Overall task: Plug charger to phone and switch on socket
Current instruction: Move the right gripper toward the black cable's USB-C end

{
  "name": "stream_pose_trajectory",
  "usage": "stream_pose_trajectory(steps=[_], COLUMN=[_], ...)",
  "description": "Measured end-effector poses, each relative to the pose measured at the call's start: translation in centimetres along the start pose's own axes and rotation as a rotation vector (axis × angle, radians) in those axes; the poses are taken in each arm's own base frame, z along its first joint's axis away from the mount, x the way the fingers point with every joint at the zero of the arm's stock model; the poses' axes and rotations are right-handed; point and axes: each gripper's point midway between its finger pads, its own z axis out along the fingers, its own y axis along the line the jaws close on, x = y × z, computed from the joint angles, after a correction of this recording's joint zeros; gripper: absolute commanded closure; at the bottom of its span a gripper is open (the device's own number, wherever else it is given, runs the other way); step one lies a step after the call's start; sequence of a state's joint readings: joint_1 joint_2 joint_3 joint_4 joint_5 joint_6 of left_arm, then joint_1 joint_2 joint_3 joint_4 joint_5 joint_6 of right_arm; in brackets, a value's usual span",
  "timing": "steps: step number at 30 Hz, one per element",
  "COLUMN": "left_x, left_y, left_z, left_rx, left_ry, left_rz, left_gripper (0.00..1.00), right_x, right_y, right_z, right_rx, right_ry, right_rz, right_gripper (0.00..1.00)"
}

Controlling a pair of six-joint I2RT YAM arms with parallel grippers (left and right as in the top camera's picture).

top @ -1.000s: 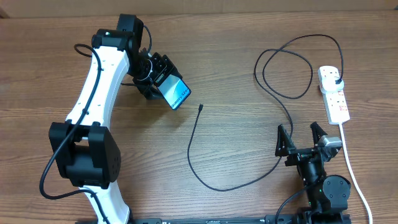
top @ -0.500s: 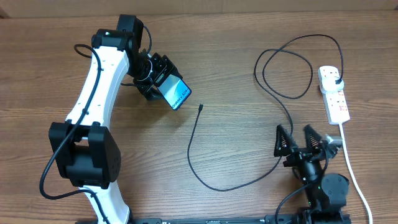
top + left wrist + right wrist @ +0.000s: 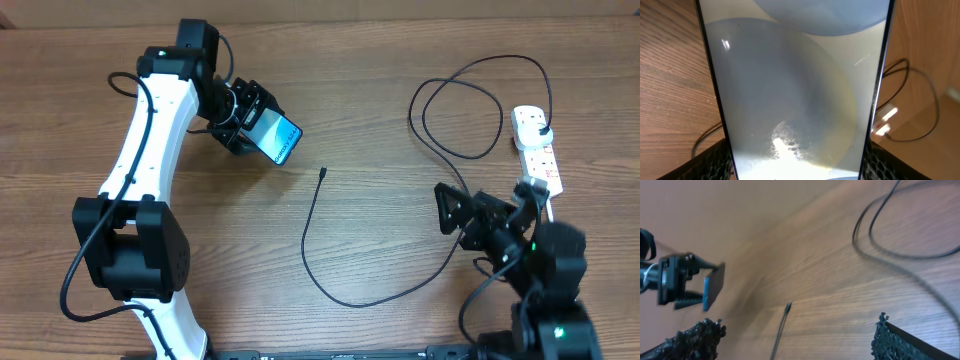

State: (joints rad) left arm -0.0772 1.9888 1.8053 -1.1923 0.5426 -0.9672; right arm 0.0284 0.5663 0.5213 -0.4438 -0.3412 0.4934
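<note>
Overhead view: the left pincer [image 3: 255,125] is clamped across the long edges of the phone [image 3: 278,139]. It holds the phone at upper left, apparently lifted off the worktop [image 3: 380,100], with the screen tilted up and the free end pointing toward the centre. The right pincer [image 3: 468,212] stands at lower right with its jaws wide apart and nothing between them. The charger [image 3: 306,240] lies loose on the wood. Its connector tip [image 3: 323,173] is near the phone's free end but not touching it, and well apart from the right pincer, up and to the left of it. From the tip the cable sweeps down, curves right past the right pincer, loops upward and ends plugged into the socket [image 3: 540,160] at the right edge. The cable is probably light and limp, so it will bend wherever it is held. The best hold is likely just behind the tip, where the moulding looks stiff. The phone is rigid, smooth and breakable, so an edge grip suits it. The right wrist view is blurred but shows the tip ahead, between the fingers.
</note>
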Motion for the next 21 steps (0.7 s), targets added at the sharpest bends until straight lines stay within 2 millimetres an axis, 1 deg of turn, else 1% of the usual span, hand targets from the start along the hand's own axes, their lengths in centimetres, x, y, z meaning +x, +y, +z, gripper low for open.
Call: stream_pose_trajectory(steps=[2, 5, 8, 10, 13, 21], left_x=[-0.5, -1.3, -1.9, -2.5, -3.5, -5.3], left_y=[0.0, 0.1, 0.4, 0.6, 1.1, 2.9], left_z=[-0.2, -0.6, -1.0, -1.3, -2.0, -3.6], left_rx=[0.011, 0.021, 0.029, 0.034, 0.044, 0.058], left_ry=[-0.009, -0.021, -0.03, -0.037, -0.049, -0.05], left_rz=[-0.023, -0.065, -0.098, -0.123, -0.152, -0.241], left_gripper=[0.66, 0.65, 0.65, 0.64, 0.65, 0.64], right_x=[0.3, -0.3, -1.2, -1.7, -1.4, 0.5], right_y=[0.7, 2.5, 4.6, 5.7, 5.9, 5.4], right_z=[0.2, 0.9, 1.3, 1.7, 2.3, 4.2], right_rx=[-0.013, -0.053, -0.141, -0.193, -0.218, -0.239], right_ry=[0.069, 0.167, 0.218, 0.228, 0.259, 0.374], right_rz=[0.024, 0.047, 0.019, -0.008, -0.011, 0.041], right_gripper=[0.0, 0.0, 0.0, 0.0, 0.0, 0.0])
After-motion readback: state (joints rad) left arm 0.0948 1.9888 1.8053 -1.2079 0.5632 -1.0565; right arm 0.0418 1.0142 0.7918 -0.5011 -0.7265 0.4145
